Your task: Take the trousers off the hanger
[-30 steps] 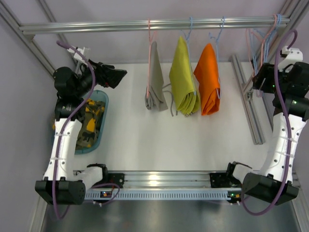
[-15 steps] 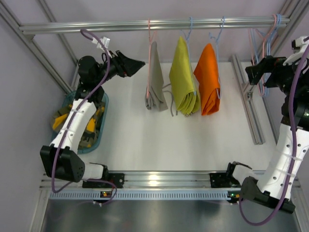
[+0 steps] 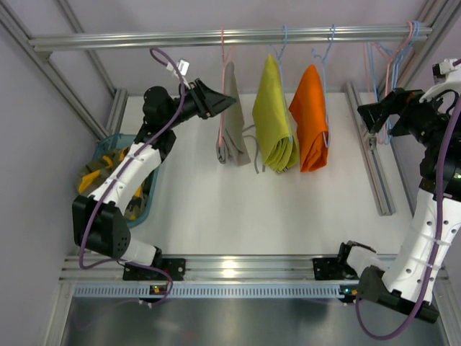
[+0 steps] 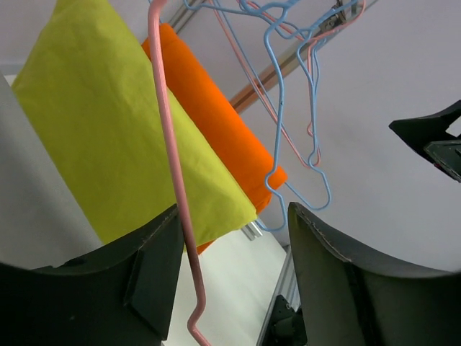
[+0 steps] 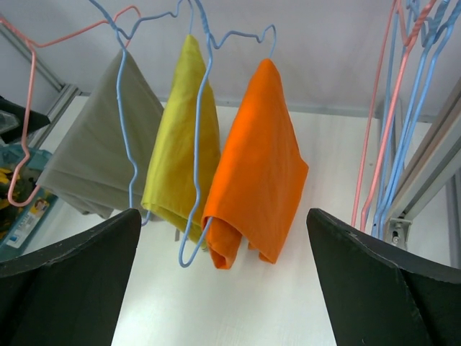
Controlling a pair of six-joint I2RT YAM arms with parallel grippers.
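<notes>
The pale grey trousers (image 3: 232, 126) hang folded over a pink hanger (image 3: 222, 72) on the top rail, drawstrings dangling; they also show in the right wrist view (image 5: 94, 158). My left gripper (image 3: 218, 101) is open right beside them. In the left wrist view the pink hanger wire (image 4: 173, 166) runs between the open jaws of my left gripper (image 4: 234, 281), close to the left finger (image 4: 155, 274). The camouflage trousers (image 3: 92, 176) lie in the teal basket (image 3: 109, 140). My right gripper (image 3: 366, 115) is open and empty, right of the hanging clothes; it shows in its own view (image 5: 223, 288).
Yellow-green trousers (image 3: 272, 119) and orange trousers (image 3: 311, 122) hang on blue hangers right of the grey pair. Several empty hangers (image 3: 395, 50) hang at the rail's right end. An aluminium strut (image 3: 371, 158) lies along the table's right side.
My left arm has swung right from above the basket to the pink hanger. My right gripper has moved up and a little left towards the rail.
</notes>
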